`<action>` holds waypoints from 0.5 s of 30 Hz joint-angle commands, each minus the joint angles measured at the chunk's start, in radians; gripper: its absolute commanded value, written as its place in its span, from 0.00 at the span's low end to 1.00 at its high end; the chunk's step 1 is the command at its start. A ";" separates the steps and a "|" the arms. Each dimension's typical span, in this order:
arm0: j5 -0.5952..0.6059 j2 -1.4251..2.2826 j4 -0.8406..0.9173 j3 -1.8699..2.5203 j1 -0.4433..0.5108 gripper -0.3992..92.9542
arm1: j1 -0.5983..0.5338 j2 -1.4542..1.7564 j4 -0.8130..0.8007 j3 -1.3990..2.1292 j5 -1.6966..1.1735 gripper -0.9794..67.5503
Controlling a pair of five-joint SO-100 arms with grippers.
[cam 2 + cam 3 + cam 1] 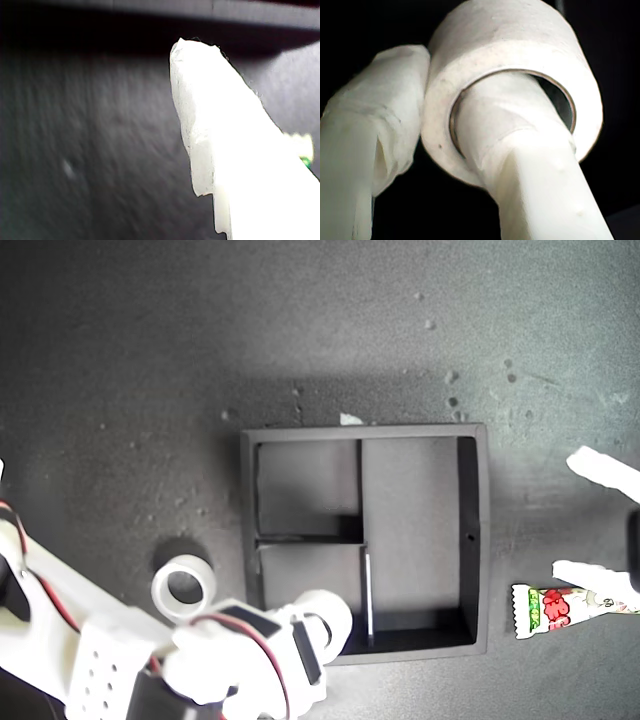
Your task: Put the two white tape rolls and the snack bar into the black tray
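Note:
The black tray (482, 540) lies mid-table with nothing in its compartments. My second gripper (322, 628) is shut on one white tape roll (336, 612), which hangs at the tray's near rim by the small near compartment. In the second wrist view one finger (520, 150) passes through the roll (510, 45) and the other presses its outside. The other white tape roll (183, 585) lies flat on the table at the exterior view's left of the tray. The snack bar (552, 610) lies at the exterior view's right. My first gripper (597, 525) is open beside it, one finger (590, 580) over its end.
The dark table top carries small pale specks beyond the tray (450, 375). A small white scrap (350, 419) sits at the tray's far rim. The second arm's white body and red wires (90, 650) fill the exterior view's lower left.

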 commanded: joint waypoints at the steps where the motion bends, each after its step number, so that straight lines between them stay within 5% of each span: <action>1: -0.037 -0.023 0.014 -0.071 0.035 0.01 | -0.091 0.003 -0.038 -0.153 -0.588 0.49; 5: -0.064 -0.089 0.015 -0.086 0.037 0.01 | -0.181 -0.114 0.100 -0.307 -0.673 0.51; 10: -0.081 -0.158 0.015 -0.138 0.029 0.01 | -0.268 -0.459 0.554 -0.698 -0.399 0.56; 15: -0.091 -0.209 0.015 -0.193 0.009 0.06 | -0.387 -0.469 0.637 -0.657 -0.081 0.56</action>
